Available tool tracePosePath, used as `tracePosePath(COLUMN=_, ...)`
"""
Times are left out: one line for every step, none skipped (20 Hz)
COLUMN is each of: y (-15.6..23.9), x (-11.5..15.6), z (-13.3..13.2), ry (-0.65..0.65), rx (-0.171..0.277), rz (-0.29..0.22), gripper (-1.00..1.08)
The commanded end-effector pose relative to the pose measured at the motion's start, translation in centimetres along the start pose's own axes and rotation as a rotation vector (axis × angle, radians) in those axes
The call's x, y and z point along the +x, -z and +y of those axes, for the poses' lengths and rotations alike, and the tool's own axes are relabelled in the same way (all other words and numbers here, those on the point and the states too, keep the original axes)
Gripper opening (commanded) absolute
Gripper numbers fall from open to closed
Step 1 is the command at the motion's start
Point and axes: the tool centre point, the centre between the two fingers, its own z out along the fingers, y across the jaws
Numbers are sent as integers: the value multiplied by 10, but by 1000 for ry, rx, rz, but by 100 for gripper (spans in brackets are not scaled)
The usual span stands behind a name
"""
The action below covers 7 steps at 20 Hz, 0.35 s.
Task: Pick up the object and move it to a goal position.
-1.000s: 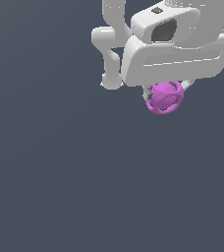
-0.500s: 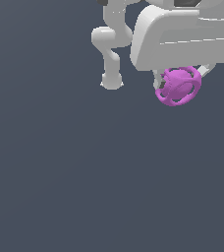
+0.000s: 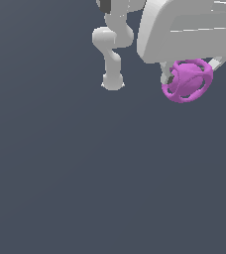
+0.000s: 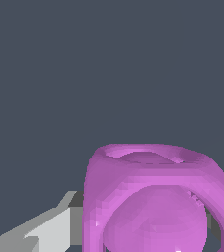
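Magenta lattice ball (image 3: pixel 187 80) hangs beneath the white gripper (image 3: pixel 189 74) near the exterior view's upper right, jaws closed on it, one finger (image 4: pixel 50 229) touching its side, above the plain grey desk (image 3: pixel 85 173).

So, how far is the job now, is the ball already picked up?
The pick looks done: the purple lattice ball sits between the fingers of the pincer, under the white arm body, and fills the near part of the wrist view. In hand is the carrying. Left is reaching the goal position; no goal marker shows in either view, so I cannot judge how near it is.
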Motion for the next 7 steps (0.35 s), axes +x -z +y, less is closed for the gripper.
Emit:
tracePosePath(y=2, x=1, z=0, ry=0, rx=0, rz=0, gripper=-100)
tracePosePath(y=2, x=1, z=-1, ry=0, rx=0, rz=0, gripper=-100)
tracePosePath(y=3, x=1, z=-1, ry=1, rx=0, rz=0, gripper=-100)
tracePosePath(y=3, x=1, z=-1, ry=1, rx=0, rz=0, gripper=-100)
tracePosePath(y=3, x=1, z=-1, ry=1, rx=0, rz=0, gripper=-100)
tracePosePath(y=3, x=1, z=-1, ry=1, rx=0, rz=0, gripper=-100)
tracePosePath(y=3, x=1, z=-1, ry=1, rx=0, rz=0, gripper=-100)
